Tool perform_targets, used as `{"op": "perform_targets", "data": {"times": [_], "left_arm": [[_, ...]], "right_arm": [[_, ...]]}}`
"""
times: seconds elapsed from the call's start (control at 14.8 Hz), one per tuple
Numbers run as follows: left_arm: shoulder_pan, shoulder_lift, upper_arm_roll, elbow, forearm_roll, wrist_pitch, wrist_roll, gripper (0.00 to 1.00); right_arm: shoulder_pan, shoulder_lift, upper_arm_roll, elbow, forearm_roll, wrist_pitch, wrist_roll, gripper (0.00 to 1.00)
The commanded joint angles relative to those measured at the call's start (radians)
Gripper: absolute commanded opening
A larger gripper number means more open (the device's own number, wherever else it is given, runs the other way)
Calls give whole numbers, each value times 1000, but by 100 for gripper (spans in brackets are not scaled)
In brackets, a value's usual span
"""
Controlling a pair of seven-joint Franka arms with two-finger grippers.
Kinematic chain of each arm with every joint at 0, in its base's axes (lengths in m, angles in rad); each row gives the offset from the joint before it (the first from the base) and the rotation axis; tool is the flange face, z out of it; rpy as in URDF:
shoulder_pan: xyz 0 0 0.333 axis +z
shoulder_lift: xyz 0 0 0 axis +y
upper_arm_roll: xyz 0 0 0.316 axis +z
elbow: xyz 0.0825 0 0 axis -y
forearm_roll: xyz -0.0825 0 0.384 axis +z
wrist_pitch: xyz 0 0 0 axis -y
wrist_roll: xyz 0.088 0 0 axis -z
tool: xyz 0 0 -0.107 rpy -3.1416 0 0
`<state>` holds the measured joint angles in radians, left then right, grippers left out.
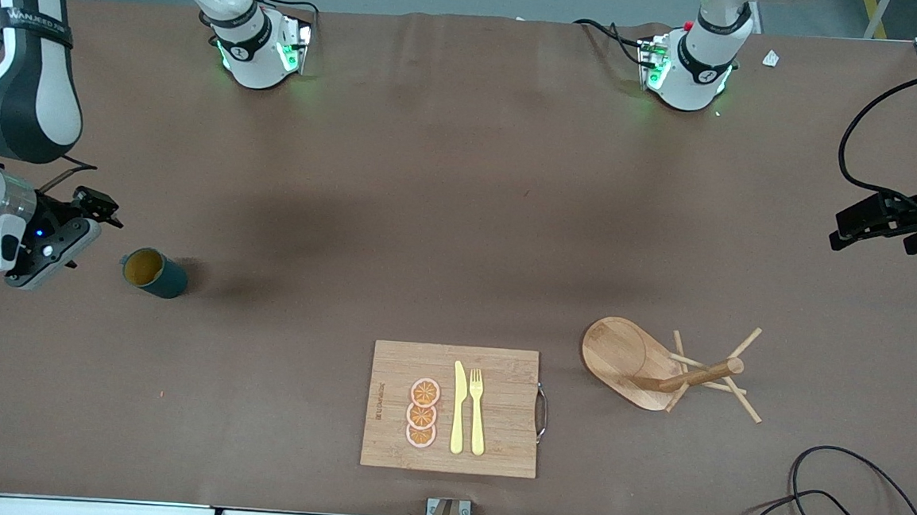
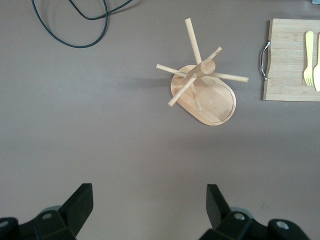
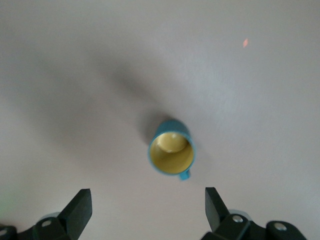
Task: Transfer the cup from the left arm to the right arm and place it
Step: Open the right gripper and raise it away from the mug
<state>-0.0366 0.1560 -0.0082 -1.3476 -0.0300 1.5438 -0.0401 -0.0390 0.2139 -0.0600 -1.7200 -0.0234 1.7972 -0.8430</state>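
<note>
Board: the wooden board (image 1: 495, 443) lies nearest the front camera, carrying three orange slices (image 1: 422, 413), a yellow knife (image 1: 458, 409) and a yellow fork (image 1: 478, 411).
Rack: the wooden mug rack (image 1: 662, 369) stands a little farther from the camera, toward the left arm's end of the table, its pegs bare.
Cup: the cup (image 1: 154, 272) stands on the table toward the right arm's end, well apart from the board, yellow inside showing, nothing touching it.
Right gripper: the right gripper (image 1: 82, 226) hangs just beside the cup at that end, jaws spread wide and empty; in its wrist view the cup (image 3: 171, 153) sits ahead of the open fingers (image 3: 79, 210).
Left gripper: the left gripper (image 1: 866, 227) waits near its own end of the table, jaws wide and empty, the rack (image 2: 202, 90) below its wrist camera.
Step in hand: judging by position, the end of the job, with the right arm drawing back empty after setting the cup down.
Doing it well: keep the jaws open, keep the handle (image 3: 184, 175) clear of the fingers, and back away clear of the placed cup.
</note>
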Motion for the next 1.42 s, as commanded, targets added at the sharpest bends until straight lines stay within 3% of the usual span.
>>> {"op": "perform_targets", "data": {"times": [0.0,0.41,0.68,1.35], "left_arm": [[1,-24,-1,-21,16,1,20,100],[3,-24,-1,-21,16,1,22,100],[3,-24,-1,-21,16,1,22,100],[3,-24,-1,-21,16,1,23,100]], "right_arm": [[2,-13,8,48,3,-117,213,100],[28,-13,9,186,7,-301,609,100],[28,-77,5,191,51,-306,781,100],[-5,-223,-1,123,3,-309,789,100]]}}
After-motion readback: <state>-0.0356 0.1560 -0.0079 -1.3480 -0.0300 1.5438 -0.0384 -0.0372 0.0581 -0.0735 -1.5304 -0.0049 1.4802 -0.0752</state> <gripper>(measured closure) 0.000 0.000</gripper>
